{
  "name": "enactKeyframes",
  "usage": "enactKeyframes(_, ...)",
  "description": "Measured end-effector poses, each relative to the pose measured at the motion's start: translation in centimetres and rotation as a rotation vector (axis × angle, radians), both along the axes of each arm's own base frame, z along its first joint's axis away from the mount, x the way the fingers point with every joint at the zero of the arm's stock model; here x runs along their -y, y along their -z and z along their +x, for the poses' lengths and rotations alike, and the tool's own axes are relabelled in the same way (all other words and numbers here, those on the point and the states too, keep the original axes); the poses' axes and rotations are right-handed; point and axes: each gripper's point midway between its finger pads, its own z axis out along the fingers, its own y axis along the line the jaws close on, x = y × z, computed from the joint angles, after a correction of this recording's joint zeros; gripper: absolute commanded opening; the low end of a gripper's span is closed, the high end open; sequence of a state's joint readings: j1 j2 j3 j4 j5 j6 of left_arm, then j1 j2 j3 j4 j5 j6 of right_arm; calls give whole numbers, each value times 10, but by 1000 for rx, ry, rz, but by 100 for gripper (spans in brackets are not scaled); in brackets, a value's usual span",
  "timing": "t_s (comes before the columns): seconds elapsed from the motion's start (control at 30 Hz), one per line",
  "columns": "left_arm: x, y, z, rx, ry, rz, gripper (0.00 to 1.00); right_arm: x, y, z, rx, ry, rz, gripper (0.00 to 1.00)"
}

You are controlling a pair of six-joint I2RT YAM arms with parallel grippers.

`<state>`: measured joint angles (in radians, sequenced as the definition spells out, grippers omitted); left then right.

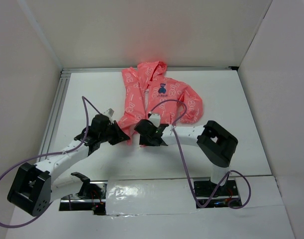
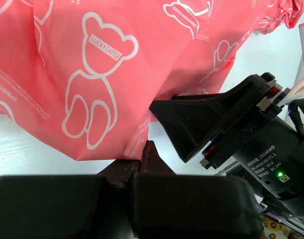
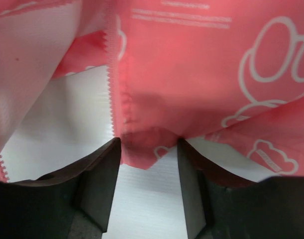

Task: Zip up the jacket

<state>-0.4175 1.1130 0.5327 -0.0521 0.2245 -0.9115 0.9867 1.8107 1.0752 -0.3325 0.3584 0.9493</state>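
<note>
The desk (image 1: 241,124) under me is plain white and boxed in by white walls (image 1: 142,30) at the left, back and right. A metal rail (image 1: 54,114) runs along its left edge and across the back. At the near edge, between my two bases, lies a shiny strip (image 1: 147,196) that catches the light.

The jacket (image 1: 159,97) lies at the back middle of the desk, hood towards the far wall and hem towards me, front open. One front panel is folded narrow on the left. The other spreads to the right and carries the dark emblem (image 1: 161,88).

My left fingers (image 2: 144,162) are shut tight together at the bottom corner of the hem, and the fabric edge runs down into their tips. My right fingers (image 3: 99,184) stand apart. A small flap of the hem hangs in the gap between them, just beside the line of zipper teeth (image 3: 112,94), with white desk showing below it. I cannot tell whether either finger touches the cloth.

My two wrists crowd each other at the hem. From the left wrist, the black body of the right one fills the view just beside my fingertips. A purple cable (image 1: 179,144) loops up over the lower part of the jacket, and another arcs above my left arm.
</note>
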Motion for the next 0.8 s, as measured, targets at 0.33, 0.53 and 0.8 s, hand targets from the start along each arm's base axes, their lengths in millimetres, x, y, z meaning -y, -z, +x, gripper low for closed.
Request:
enactKeyframes(0.33,0,0,0,0,-1,1,0,-6,-1,0,9,-10,-31,61)
enactKeyframes(0.53,-1,1,0,6,6,9,0,-10,0,0,22,-15,-53,43)
enactKeyframes(0.8,-1,2,-1,4,11,16,0,-8,1,0,22,-8,-60,29)
